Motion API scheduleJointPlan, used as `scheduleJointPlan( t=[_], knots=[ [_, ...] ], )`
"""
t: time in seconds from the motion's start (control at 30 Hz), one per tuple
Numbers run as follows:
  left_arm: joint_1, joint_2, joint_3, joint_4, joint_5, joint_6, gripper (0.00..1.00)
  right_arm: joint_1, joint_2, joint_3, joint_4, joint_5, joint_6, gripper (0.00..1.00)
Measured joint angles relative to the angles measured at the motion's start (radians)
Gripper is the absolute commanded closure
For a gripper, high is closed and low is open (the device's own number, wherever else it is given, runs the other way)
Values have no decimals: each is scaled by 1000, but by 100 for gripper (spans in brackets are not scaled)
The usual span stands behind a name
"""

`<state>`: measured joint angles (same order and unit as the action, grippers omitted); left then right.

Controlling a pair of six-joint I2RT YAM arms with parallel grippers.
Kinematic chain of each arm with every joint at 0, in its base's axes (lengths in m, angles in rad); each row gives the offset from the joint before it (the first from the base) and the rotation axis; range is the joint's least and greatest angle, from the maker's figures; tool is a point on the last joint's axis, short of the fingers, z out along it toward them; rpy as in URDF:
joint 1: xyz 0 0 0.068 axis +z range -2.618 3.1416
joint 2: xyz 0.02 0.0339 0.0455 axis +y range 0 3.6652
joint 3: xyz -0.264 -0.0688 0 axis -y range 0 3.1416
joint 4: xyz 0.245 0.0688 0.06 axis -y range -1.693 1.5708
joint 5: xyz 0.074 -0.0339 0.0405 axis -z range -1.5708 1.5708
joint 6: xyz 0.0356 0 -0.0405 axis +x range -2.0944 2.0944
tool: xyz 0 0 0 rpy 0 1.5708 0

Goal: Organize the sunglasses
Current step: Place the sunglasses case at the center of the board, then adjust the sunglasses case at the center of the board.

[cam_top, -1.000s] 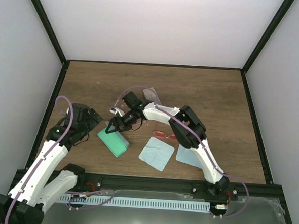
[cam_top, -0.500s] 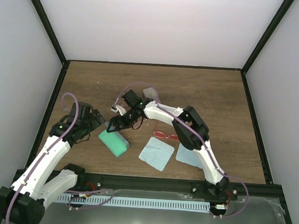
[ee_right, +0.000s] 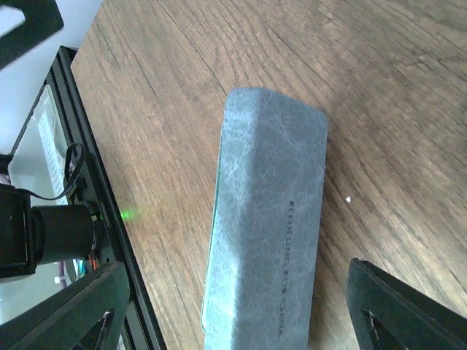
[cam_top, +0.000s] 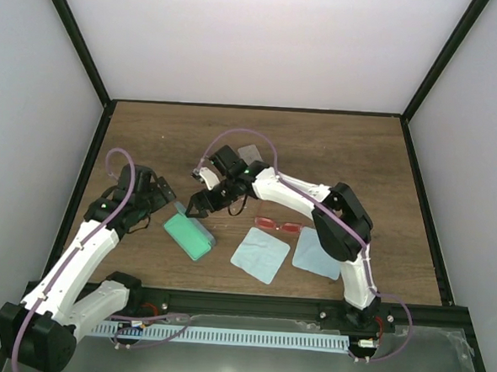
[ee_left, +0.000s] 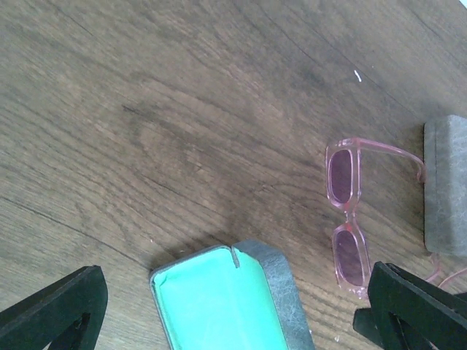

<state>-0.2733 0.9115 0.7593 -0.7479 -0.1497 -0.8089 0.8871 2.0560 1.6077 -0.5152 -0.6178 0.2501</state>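
Zero sunglasses cased so far: the red pair and the pink pair both lay loose on the counter near the open case, outside it. Left claw and right claw hung by that case, both released, empty.

White-shelled left arm and right arm, black joints, lilac cables; left tool and right tool matte black.

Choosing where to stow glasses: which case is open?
The case showing mint-green lining; the plain grey case beside the pink sunglasses is shut.
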Motion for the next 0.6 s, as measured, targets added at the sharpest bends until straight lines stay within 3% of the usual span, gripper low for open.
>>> scheduleJointPlan(
  t=[0.13,0.3,0.4,0.47,0.6],
  knots=[
    [0,11,16,-2,-13,43,4,1,-45,-44,0,22,3,22],
    [0,105,111,-49,-14,115,12,-2,-129,-133,13,59,45,37],
    [0,151,142,-69,-20,140,28,-13,-159,-160,25,68,68,49],
    [0,164,141,-85,-24,153,45,-18,-175,-172,32,76,82,64],
    [1,186,134,-106,-18,180,60,-20,-213,-213,49,81,78,76]
  ],
)
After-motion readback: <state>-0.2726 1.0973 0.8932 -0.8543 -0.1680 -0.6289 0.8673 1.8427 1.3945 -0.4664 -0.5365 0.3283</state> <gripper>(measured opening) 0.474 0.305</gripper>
